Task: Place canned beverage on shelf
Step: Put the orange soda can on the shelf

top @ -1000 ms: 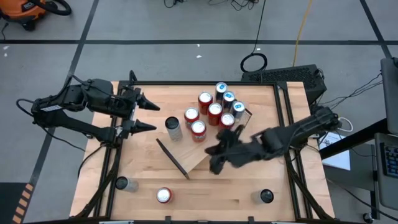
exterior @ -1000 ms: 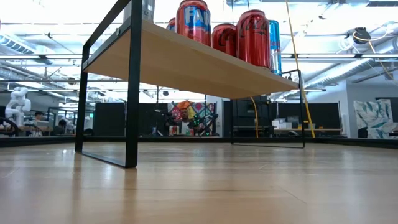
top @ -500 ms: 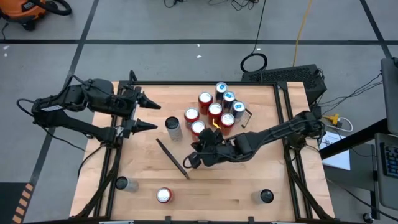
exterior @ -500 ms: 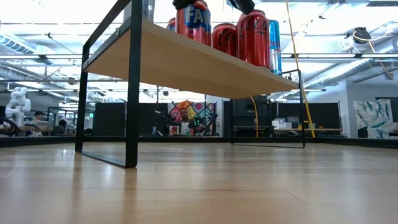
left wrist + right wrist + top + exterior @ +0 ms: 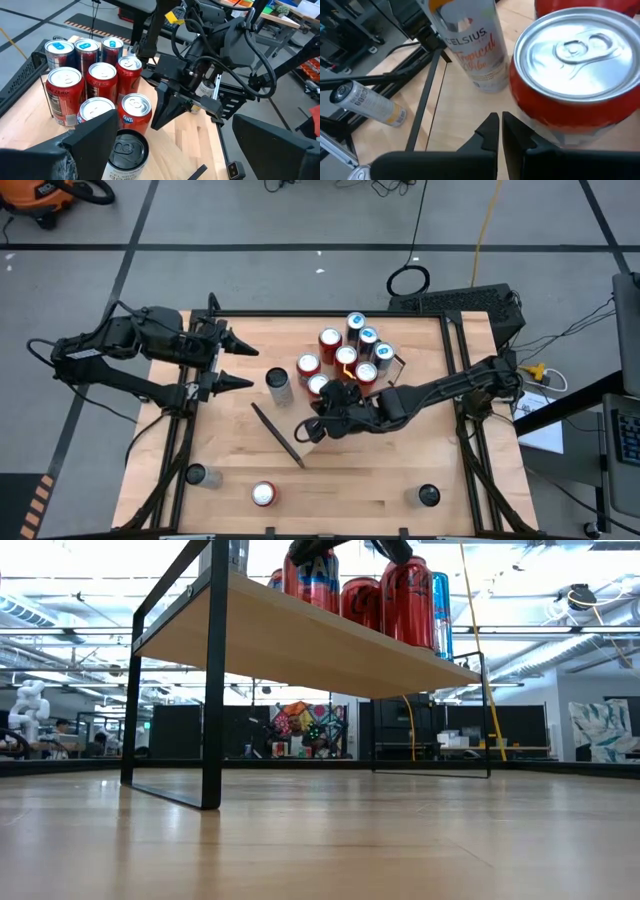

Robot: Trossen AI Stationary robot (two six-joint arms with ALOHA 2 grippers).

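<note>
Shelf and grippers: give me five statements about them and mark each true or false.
1. The right gripper is shut, with nothing between its fingers. True.
2. The left gripper holds a can. False: its fingers are spread open and empty, at the table's left edge.
3. Red cans stand grouped on the shelf. True.
4. The white Celsius can lies on its side on the shelf. False: it stands upright there, apart from the red group.
5. Every can is on the shelf. False: a red-topped can and two dark ones stand on the table near its front edge.
</note>
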